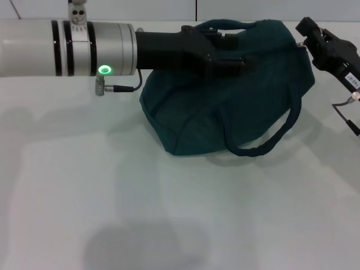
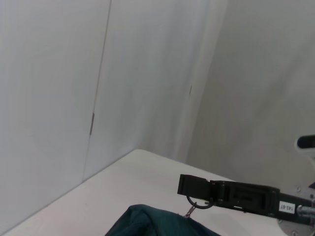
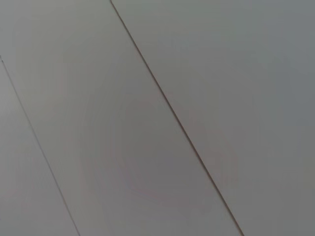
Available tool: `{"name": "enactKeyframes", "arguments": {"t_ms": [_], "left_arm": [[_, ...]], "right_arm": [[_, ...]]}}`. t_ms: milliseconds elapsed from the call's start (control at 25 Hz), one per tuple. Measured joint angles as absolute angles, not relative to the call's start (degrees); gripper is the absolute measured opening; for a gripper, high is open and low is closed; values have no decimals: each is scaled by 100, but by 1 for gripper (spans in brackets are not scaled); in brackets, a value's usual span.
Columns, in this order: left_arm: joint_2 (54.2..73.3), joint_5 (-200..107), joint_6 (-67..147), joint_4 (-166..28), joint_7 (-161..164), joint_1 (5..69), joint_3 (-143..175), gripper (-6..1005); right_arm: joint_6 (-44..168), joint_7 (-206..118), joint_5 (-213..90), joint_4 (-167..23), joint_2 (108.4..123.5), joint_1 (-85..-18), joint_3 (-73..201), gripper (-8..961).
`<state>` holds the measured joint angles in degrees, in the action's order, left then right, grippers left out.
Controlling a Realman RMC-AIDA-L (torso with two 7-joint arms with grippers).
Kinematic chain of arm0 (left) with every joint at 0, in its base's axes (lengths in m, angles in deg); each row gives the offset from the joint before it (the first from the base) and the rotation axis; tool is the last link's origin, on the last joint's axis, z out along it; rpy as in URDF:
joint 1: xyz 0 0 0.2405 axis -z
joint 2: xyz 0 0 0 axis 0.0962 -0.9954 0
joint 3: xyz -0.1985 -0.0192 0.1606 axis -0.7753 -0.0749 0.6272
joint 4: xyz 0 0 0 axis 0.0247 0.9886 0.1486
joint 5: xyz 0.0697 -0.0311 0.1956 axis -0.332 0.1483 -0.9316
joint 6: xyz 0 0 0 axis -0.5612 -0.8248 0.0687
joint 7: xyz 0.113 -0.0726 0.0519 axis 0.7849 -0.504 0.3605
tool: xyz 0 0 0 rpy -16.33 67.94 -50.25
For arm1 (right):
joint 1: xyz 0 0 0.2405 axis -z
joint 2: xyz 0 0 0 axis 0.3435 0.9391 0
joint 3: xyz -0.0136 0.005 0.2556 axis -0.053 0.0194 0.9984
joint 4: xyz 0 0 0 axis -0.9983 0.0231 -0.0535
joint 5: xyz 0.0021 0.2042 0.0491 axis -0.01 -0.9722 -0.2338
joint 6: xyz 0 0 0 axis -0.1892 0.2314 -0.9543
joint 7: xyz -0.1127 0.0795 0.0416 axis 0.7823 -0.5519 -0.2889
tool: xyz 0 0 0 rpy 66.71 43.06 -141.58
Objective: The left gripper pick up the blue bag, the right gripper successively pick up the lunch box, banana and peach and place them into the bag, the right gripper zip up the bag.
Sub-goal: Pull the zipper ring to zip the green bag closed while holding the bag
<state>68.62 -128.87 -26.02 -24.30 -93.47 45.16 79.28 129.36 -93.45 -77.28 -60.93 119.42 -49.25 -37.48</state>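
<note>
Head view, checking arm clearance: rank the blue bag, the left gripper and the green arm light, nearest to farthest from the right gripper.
1. blue bag, directly beside the right gripper.
2. left gripper, at the bag's top.
3. green arm light, far left.

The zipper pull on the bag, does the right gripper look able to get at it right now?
Probably yes. The right gripper is already at the zipper pull at the far end of the bag, with nothing between them. The left gripper sits further along the bag's top.
</note>
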Motion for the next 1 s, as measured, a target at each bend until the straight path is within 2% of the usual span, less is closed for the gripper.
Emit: {"name": "enactKeyframes", "arguments": {"t_ms": [480, 680, 1000], "left_arm": [[6874, -12820, -1936, -2402, -8760, 4502, 8570, 636], [6855, -12572, -1938, -2427, -8467, 4444, 8528, 419], [6858, -12331, -1959, -2438, -7976, 4241, 8543, 202]], "right_arm": [[12819, -9350, -7788, -6076, 11943, -4977, -3737, 32], [12818, -9354, -7790, -6074, 11942, -4980, -3737, 33], [12818, -9371, -7790, -6069, 11942, -4975, -3777, 33]]}}
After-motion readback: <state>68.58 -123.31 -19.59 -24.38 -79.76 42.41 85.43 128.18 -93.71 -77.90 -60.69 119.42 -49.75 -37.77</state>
